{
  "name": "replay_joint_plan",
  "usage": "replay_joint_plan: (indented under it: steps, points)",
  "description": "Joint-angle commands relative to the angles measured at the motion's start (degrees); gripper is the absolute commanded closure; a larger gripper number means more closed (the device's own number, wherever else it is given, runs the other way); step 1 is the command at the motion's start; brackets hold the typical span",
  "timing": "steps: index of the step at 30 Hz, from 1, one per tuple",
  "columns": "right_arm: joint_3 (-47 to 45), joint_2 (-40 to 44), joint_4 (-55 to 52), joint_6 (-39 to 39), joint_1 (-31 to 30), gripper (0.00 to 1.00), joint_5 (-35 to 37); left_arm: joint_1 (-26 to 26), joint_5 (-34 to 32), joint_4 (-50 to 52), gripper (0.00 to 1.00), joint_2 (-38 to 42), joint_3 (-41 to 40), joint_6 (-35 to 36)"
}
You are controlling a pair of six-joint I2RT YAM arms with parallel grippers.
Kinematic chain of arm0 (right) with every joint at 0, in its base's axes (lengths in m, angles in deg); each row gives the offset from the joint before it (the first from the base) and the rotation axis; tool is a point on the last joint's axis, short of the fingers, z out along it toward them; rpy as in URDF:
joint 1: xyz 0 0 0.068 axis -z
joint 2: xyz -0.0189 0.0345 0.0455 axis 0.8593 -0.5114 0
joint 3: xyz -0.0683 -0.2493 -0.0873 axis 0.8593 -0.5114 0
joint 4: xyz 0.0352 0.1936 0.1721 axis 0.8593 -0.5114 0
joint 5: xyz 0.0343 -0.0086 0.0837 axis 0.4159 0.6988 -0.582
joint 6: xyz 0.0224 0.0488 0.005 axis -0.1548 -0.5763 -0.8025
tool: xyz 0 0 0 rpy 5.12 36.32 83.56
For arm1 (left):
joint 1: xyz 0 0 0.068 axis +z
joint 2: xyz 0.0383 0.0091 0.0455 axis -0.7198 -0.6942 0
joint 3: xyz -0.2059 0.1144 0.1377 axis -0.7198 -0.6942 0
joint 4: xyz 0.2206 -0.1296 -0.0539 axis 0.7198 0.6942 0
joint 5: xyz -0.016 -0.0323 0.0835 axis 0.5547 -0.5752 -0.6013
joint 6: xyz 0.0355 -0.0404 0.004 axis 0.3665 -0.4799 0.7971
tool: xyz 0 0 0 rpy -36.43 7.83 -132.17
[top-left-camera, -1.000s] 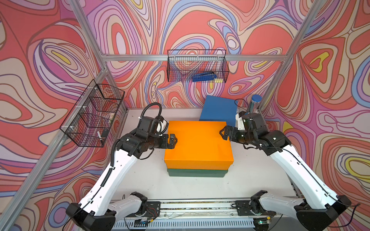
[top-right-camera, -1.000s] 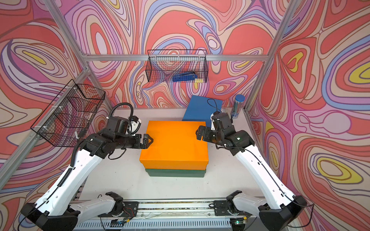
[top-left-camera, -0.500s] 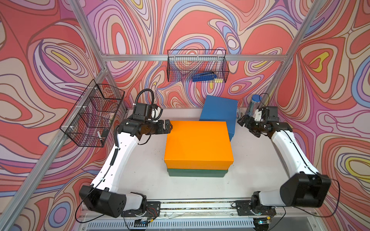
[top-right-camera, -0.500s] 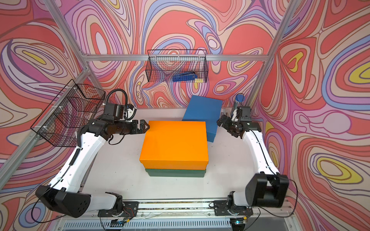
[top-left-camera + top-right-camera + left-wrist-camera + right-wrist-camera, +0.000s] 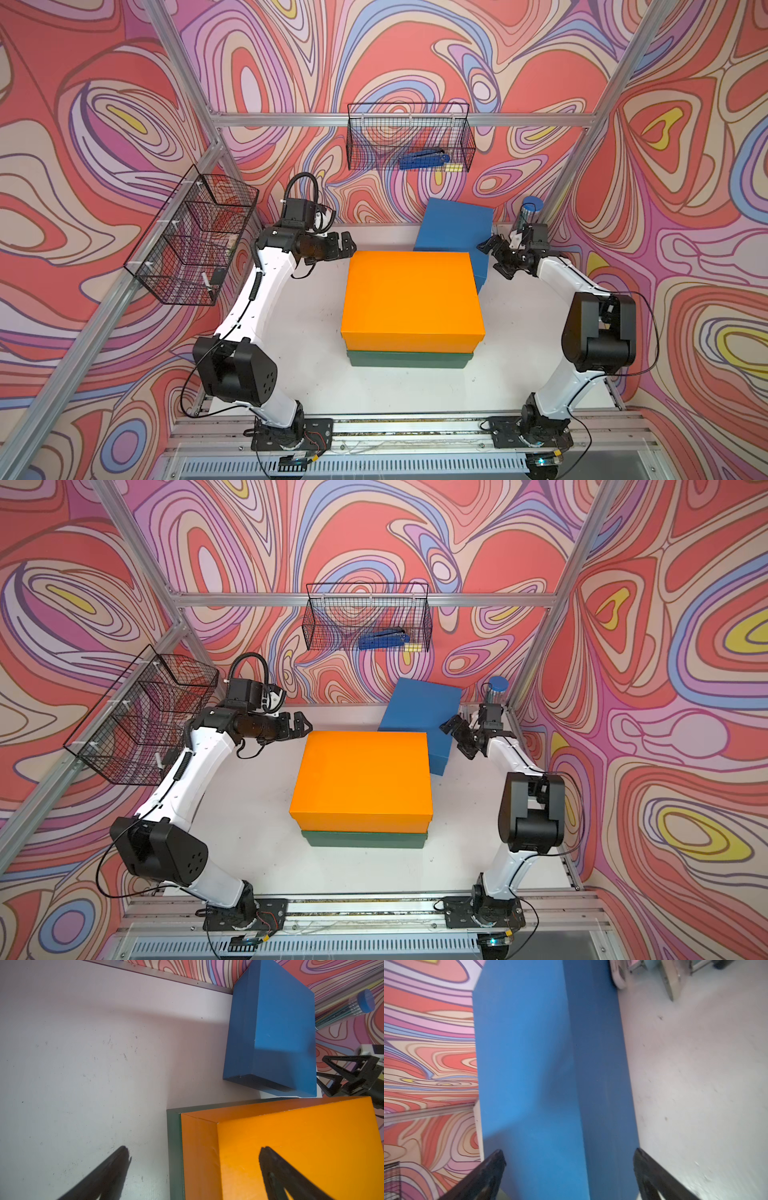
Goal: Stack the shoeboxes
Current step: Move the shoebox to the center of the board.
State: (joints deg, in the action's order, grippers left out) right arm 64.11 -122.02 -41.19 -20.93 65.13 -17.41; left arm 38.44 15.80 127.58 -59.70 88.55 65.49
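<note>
Stack (image 5: 411, 299) squared; blue shoebox (image 5: 453, 226) skewed.

I am holding my left arm (image 5: 257, 299) bent up from its near-left base, elbow low, forearm reaching toward the far side. The wrist is turning my left gripper (image 5: 347, 246) to point right, its jaws standing wide apart and gripping nothing. My right arm (image 5: 565, 274) is mirroring this from the near-right base, and my right gripper (image 5: 494, 258) is pointing left at the far right, jaws spread wide, empty.
</note>
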Motion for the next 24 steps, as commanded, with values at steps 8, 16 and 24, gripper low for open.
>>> replay_joint_plan:
  steps: [8, 16, 24]
  points:
    - [0.54, -5.99, 15.39, -12.19, -6.78, 0.02, -2.64, 1.97, 0.71, 0.68, 0.0, -1.68, 1.05, -0.1]
    - [-0.23, -8.02, 22.49, -17.18, -10.19, 0.02, -1.03, 2.67, 0.62, 1.39, 0.0, -1.33, 0.6, 0.04]
    - [1.98, -12.62, 26.8, -20.07, -13.16, 0.02, -1.09, 3.09, 0.7, 1.46, 0.0, -0.58, -0.72, -0.23]
